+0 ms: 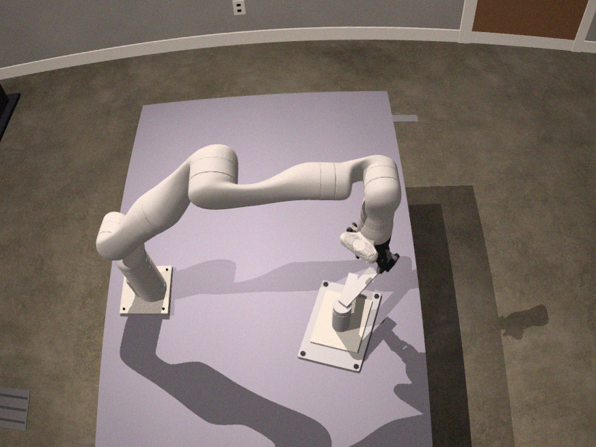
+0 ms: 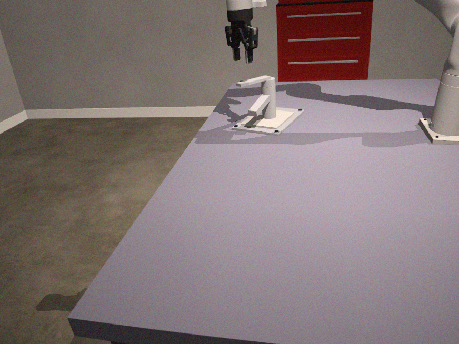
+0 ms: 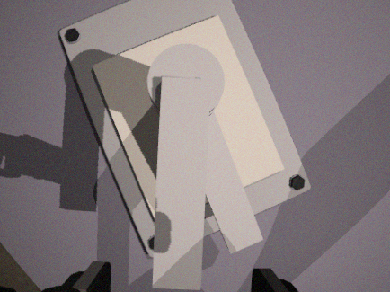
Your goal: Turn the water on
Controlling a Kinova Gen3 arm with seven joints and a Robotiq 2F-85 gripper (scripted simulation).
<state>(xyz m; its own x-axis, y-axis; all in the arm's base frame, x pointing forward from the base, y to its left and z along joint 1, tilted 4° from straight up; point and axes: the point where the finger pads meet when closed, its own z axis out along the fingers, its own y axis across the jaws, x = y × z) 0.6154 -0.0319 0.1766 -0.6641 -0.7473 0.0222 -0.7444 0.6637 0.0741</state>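
A pale grey tap [image 2: 269, 98] stands on a bolted base plate [image 2: 268, 121] near the table's far left edge. Its flat lever [image 2: 252, 81] lies about level on top of the tap body and points toward the table edge; the spout [image 2: 259, 105] slopes down below it. In the wrist view the lever [image 3: 177, 181] runs down the frame over the spout [image 3: 231, 190]. My gripper [image 2: 241, 58] hangs open and empty, fingers down, well above the lever's free end. It also shows in the overhead view [image 1: 386, 263], beside the lever's tip [image 1: 370, 277]. Both fingertips peek in at the wrist view's bottom edge.
The arm's base [image 1: 145, 298] is bolted to the table at the other side. A red drawer cabinet [image 2: 324, 28] stands behind the table. The table edge lies close beside the tap.
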